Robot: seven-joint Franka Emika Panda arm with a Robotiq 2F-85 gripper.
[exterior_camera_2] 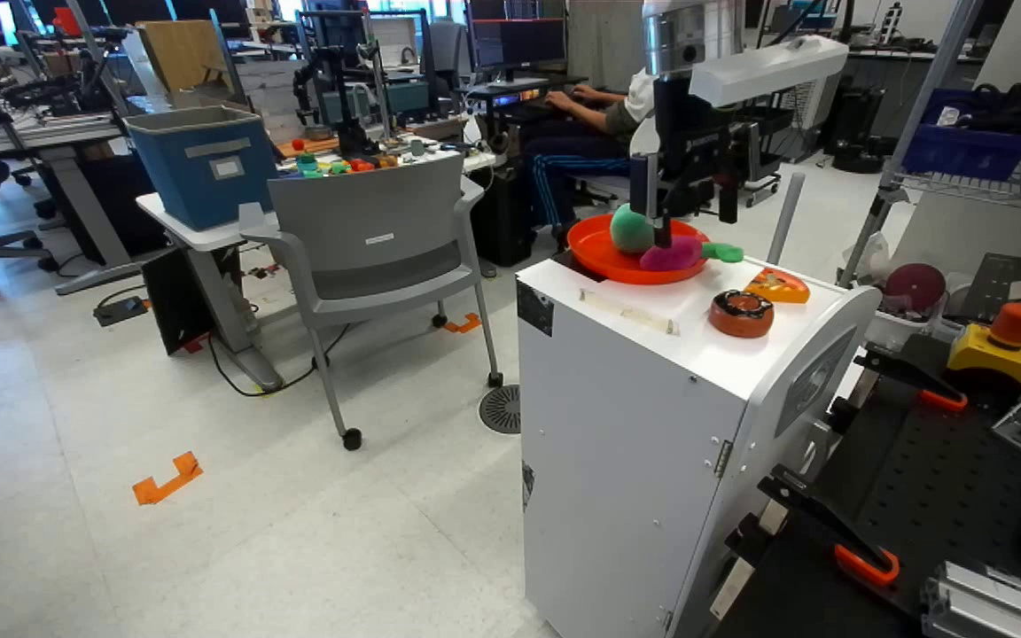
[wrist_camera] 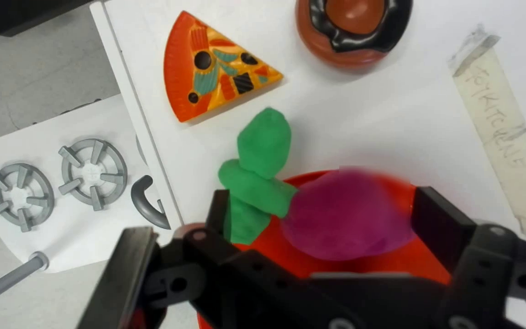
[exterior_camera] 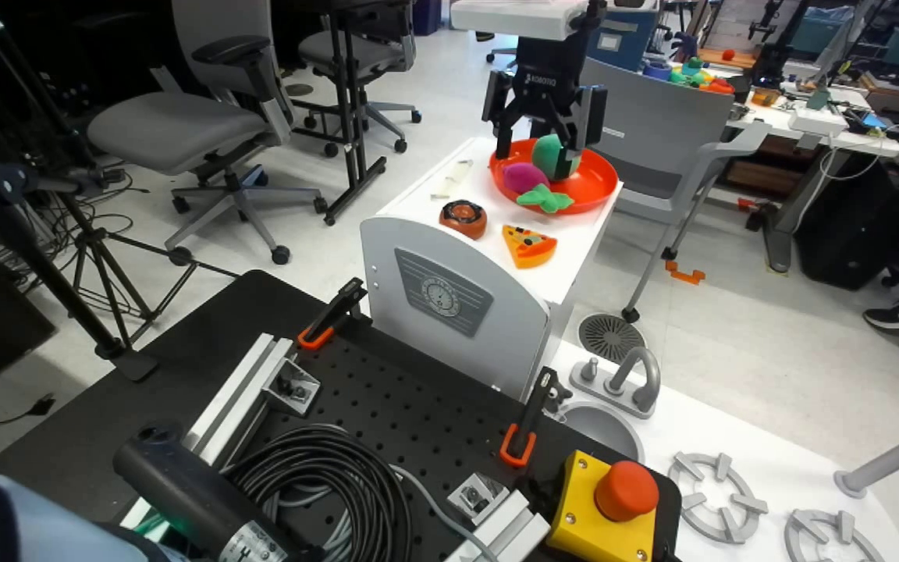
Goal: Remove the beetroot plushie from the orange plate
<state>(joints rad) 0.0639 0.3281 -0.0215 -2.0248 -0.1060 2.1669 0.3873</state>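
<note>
The beetroot plushie, a rounded magenta body with green leaves, lies in the round orange plate. Its leaves hang over the rim. My gripper points down over the plate in both exterior views, with its jaws wide apart. In the wrist view, the magenta body shows between the spread fingers. The right-hand finger is close to the body's end, and the left-hand finger overlaps the leaves; whether either touches cannot be told. Nothing is gripped. Part of the plate is hidden behind the gripper.
A green plush ball shares the plate with the plushie. On the white toy-kitchen top lie a toy pizza slice, a brown toy doughnut and a strip of tape. A grey chair stands beside the kitchen.
</note>
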